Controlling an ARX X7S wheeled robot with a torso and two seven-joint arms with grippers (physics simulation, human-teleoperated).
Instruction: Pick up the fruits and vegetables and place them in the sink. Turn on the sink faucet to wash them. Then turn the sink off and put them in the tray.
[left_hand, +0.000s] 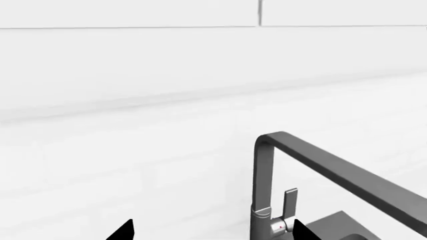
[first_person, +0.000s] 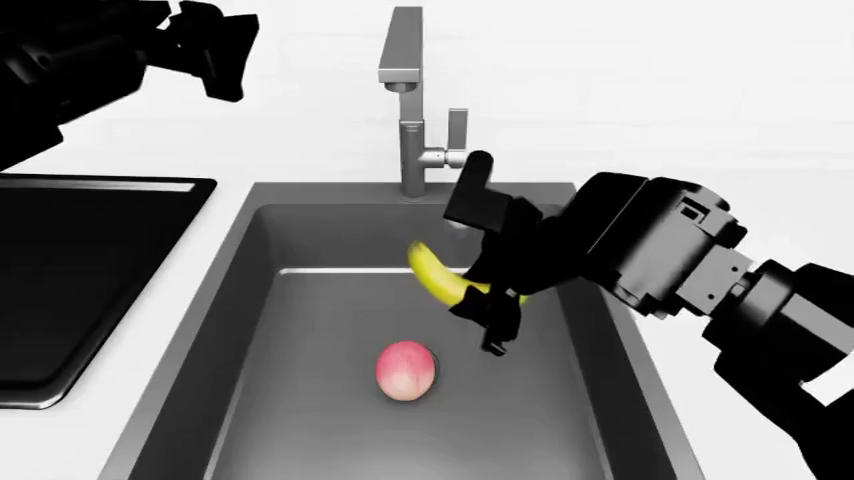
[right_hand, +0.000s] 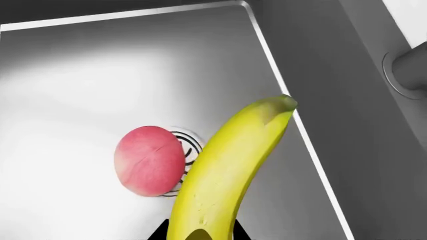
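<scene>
Held in the closed right hand (first_person: 491, 300), the banana (first_person: 438, 275) hangs over the sink (first_person: 247, 300), not yet released. Peach (first_person: 407, 369) already lies by the drain; left hand (left_hand: 210, 232) open near the faucet (first_person: 411, 100). Washing and tray (first_person: 80, 270) remain.

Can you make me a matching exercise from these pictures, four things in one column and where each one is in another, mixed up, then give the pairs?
Things:
1. banana
2. peach
3. tray
4. sink faucet

Places:
A. on the counter beside the sink's left wall in the head view
B. rising behind the basin's back edge
C. on the basin floor, partly over the drain
D. in the right gripper, above the basin

Pairs: 1-D, 2-C, 3-A, 4-B
</scene>
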